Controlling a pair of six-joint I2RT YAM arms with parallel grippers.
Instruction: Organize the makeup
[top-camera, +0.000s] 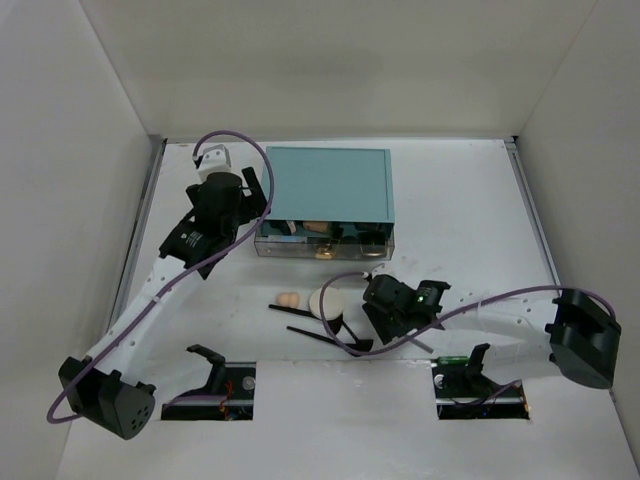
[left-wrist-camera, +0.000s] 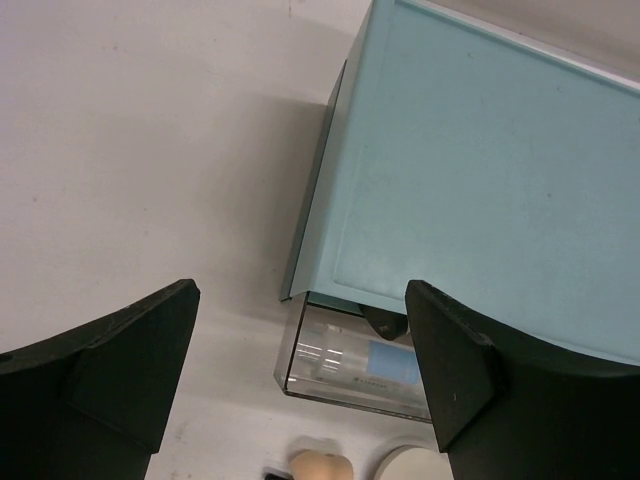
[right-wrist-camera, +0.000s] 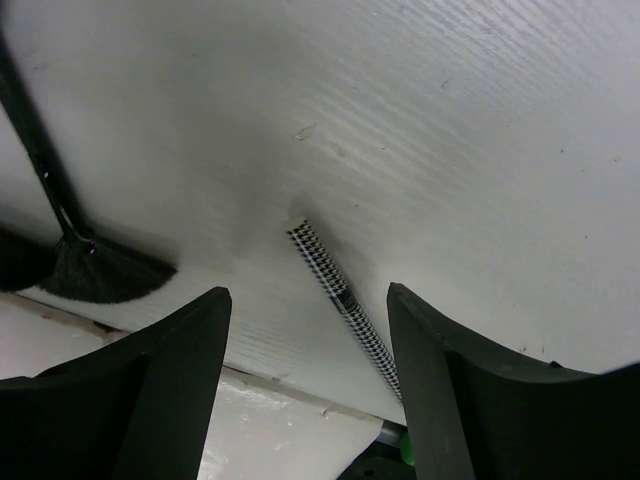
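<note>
1. table (top-camera: 480, 220): white, closed in by white panels (top-camera: 300, 60) at the back and both sides. Two cut-outs (top-camera: 210, 390) sit at its near edge.
2. right gripper (right-wrist-camera: 307, 297): low over the table, right of centre and close to the near edge. Its fingers are spread wide and pinch nothing.
3. pencil (right-wrist-camera: 335, 280): black-and-white chequered, lying flat on the table. In the wrist view it lies in the gap between the right fingers and runs toward the near edge.
4. fan brush (right-wrist-camera: 100, 270): black, flat on the table just beside the right gripper. The bristle fan is nearest the gripper and the thin handle leads away from it.
5. second brush (top-camera: 298, 311): black, flat, farther back, just on the near side of items 6 and 7.
6. peach sponge (top-camera: 288, 299): egg-shaped, at mid-table, just left of the puff.
7. cream puff (top-camera: 328, 300): round, in front of the drawer.
8. clear drawer (top-camera: 275, 245): pulled out from the near face of the box, with a gold knob (top-camera: 325, 252) at its front. It holds tan and dark items too small to name.
9. teal box (top-camera: 330, 180): large, at back centre.
10. left gripper (left-wrist-camera: 300, 290): above the box's near left corner. Its fingers are spread wide and pinch nothing. Contact with the box cannot be told.
</note>
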